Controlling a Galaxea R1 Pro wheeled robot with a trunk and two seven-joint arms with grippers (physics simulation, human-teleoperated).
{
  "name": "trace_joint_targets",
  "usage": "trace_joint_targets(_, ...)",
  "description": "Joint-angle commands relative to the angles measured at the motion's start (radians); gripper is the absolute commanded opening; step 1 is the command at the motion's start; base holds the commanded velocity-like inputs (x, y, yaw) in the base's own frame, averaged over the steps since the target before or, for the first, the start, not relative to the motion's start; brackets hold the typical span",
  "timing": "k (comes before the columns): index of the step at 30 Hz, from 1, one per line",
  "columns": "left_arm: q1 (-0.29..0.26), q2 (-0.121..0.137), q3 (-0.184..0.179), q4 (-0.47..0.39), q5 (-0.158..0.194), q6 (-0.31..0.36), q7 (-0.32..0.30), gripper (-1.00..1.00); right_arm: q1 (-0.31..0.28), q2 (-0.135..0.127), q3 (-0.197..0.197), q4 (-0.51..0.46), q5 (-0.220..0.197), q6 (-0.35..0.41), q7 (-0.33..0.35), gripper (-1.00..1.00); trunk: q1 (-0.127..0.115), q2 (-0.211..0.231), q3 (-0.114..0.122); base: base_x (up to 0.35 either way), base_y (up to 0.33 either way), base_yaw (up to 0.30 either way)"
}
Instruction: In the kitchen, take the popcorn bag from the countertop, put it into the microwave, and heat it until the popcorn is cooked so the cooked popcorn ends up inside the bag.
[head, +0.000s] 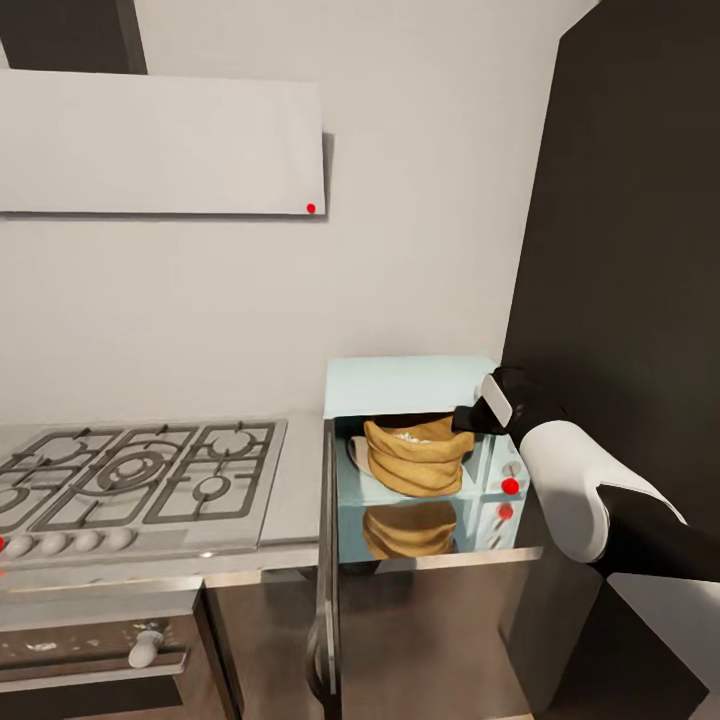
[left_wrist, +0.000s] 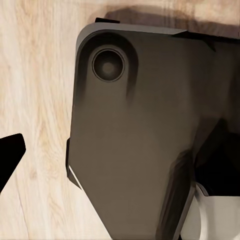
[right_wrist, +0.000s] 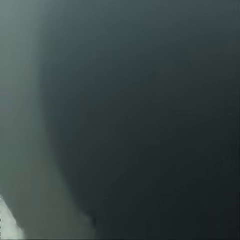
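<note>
1. The right gripper (head: 462, 418) reaches into the microwave (head: 410, 385) at the popcorn bag's (head: 415, 457) rim; whether it grips cannot be told.
2. The bag stands upright inside the open microwave, directly left of the gripper.
3. The microwave rests on the countertop (head: 300, 480); the right arm is nearer.

The smooth, light grey, reflective countertop (head: 300, 478) runs along the white wall, with a thin straight front edge. Set into its left part is a steel gas hob with grey grates (head: 135, 475), with a row of pale knobs along its front. At its right end stands a small pale mint-blue box microwave (head: 410, 385) with its door swung open. The glossy slab mirrors a tan-brown sack shape and a red light in front of the microwave.
</note>
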Motion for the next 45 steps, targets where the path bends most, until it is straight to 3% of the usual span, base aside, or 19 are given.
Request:
trace_joint_targets(1,0.000,0.000,0.001,0.000,0.009,-0.001,0.000,1.00,-0.001,0.002,-0.009,-0.003,0.005,-0.037,-0.004,-1.00,0.018,0.000,-0.001,0.037,0.000,0.000)
trace_joint_targets(9,0.000,0.000,0.001,0.000,0.009,-0.001,0.000,1.00,-0.001,0.001,-0.008,-0.003,0.004,-0.036,-0.002,-1.00,0.018,0.000,-0.001,0.005,0.000,0.000)
trace_joint_targets(10,0.000,0.000,0.001,0.000,0.009,-0.001,0.000,1.00,-0.001,0.001,-0.009,-0.004,0.005,-0.036,-0.002,1.00,0.018,0.000,-0.001,0.000,0.000,0.000)
trace_joint_targets(19,0.000,-0.001,0.001,0.000,0.009,-0.001,0.000,1.00,-0.001,-0.002,-0.009,-0.008,0.001,-0.020,0.002,1.00,0.018,0.000,-0.001,0.000,0.000,0.000)
trace_joint_targets(26,0.000,-0.001,0.001,0.000,0.008,-0.002,0.000,1.00,-0.001,-0.002,-0.007,-0.022,0.001,0.055,0.004,1.00,0.018,0.000,-0.001,0.000,0.000,0.000)
trace_joint_targets(45,0.000,-0.002,0.001,0.000,0.008,-0.002,0.000,1.00,-0.001,-0.001,-0.007,-0.022,0.004,0.046,0.002,1.00,0.018,0.000,-0.001,-0.101,0.000,0.000)
